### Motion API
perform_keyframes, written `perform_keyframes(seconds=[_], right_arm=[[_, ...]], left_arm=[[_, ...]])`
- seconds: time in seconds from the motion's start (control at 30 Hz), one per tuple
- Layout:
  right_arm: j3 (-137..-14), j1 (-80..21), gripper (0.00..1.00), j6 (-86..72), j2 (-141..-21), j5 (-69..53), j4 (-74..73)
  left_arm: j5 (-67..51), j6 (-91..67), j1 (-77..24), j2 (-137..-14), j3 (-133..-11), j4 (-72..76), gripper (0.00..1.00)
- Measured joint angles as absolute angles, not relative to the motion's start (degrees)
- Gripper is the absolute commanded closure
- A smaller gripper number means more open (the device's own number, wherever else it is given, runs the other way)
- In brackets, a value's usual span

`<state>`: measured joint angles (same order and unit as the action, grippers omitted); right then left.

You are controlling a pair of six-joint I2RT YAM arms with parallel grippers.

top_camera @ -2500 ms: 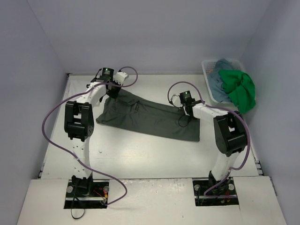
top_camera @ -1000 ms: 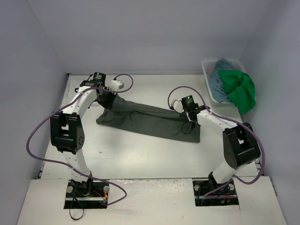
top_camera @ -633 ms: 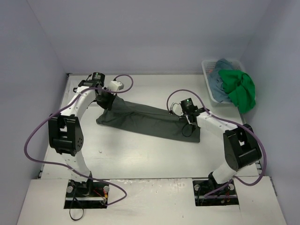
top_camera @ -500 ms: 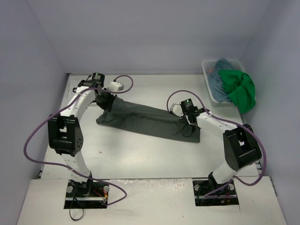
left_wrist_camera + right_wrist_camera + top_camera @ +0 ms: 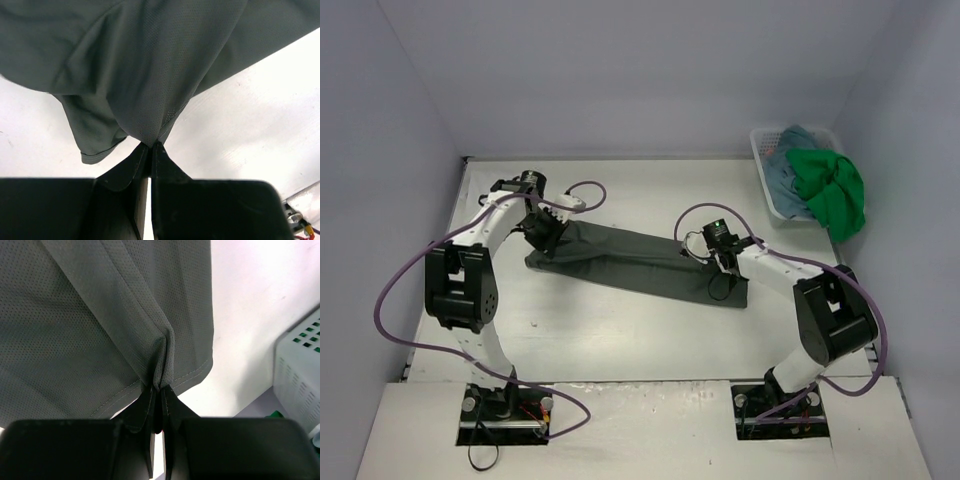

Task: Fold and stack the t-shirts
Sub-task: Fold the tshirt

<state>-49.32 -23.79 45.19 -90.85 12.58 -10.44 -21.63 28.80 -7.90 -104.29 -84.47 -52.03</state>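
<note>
**A:** How is the grey shirt point(image 5: 635, 260) laid?

**B:** It is spread as a long, narrow band across the middle of the tabletop point(image 5: 620, 330), slanted from the far left to the nearer right. A dark grey-green mesh weave is seen, with a stitched hem at the right end.

**A:** And how is it held?

**B:** The left claw point(image 5: 150, 146) is clamped on a pinched peak of cloth at the band's left end. The right claw point(image 5: 161, 388) is clamped on a fold just by the hem at the right end. The cloth is drawn into a ridge at each pinch.

**A:** What is seen farther back?

**B:** A white basket point(image 5: 758, 150) is set in the far right corner, well apart from the band. A blue shirt point(image 5: 785, 178) is bunched inside it, and a green shirt point(image 5: 832, 195) is draped over its near right rim.
</note>
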Motion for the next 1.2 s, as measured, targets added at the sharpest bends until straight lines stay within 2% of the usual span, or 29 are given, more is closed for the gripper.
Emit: perform_keyframes(seconds=[0.1,0.23,0.27,0.3,0.33,0.37,0.47,0.5,0.63,0.87,1.2], right_arm=[[-49.04,-24.12,0.92,45.19,-90.85,12.51,-12.03],[-48.99,-24.16,0.90,45.28,-90.85,11.97,-13.06],[-48.97,-24.16,0.84,45.28,-90.85,11.64,-13.41],[-48.95,-24.16,0.84,45.28,-90.85,11.60,-13.47],[-48.95,-24.16,0.79,45.30,-90.85,11.46,-13.67],[-48.93,-24.16,0.73,45.17,-90.85,11.31,-13.91],[-48.84,-24.16,0.63,45.10,-90.85,11.05,-14.44],[-48.80,-24.16,0.58,45.10,-90.85,10.94,-14.72],[-48.80,-24.16,0.51,45.04,-90.85,10.33,-15.53],[-48.90,-24.16,0.52,45.01,-89.58,8.86,-18.50],[-49.74,-24.49,0.52,44.29,-80.82,7.03,-22.33]], left_arm=[[-21.91,29.80,-7.90,-104.47,-83.70,-53.34,1.00],[-22.35,30.81,-7.90,-105.54,-82.59,-55.44,1.00],[-22.37,31.07,-7.90,-106.02,-82.39,-55.96,1.00],[-22.39,31.24,-7.90,-106.37,-82.13,-56.23,1.00],[-22.44,31.44,-7.90,-106.78,-81.82,-56.53,0.99],[-22.44,31.57,-7.90,-107.18,-81.62,-57.01,0.95],[-22.28,31.94,-7.90,-108.14,-81.10,-57.69,0.91],[-22.11,32.05,-7.90,-108.31,-80.97,-57.76,0.82],[-21.10,32.03,-7.90,-108.49,-80.93,-57.65,0.77],[-19.57,30.35,-7.90,-110.15,-81.71,-56.82,0.76],[-18.28,26.68,-7.90,-114.50,-83.92,-54.08,0.77]])
